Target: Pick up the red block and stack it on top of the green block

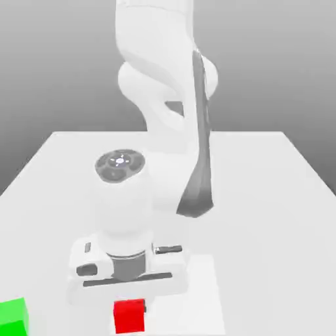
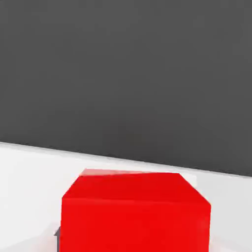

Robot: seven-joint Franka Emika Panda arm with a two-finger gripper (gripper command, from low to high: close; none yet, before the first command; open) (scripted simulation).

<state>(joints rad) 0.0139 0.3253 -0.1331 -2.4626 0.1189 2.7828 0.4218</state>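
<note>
The red block (image 1: 129,319) sits on the white table directly under my hand, near the front edge in the exterior view. My gripper (image 1: 129,304) is down over it, shut on its sides. In the hand view the red block (image 2: 135,216) looms very close, with white table behind it. The green block (image 1: 13,317) rests on the table at the exterior view's far left, about one hand's width from the red block and level with it.
The white table (image 1: 262,197) stretches back behind the hand. My own arm (image 1: 190,131) rises over the middle of the table. A grey backdrop lies beyond the table's far edge.
</note>
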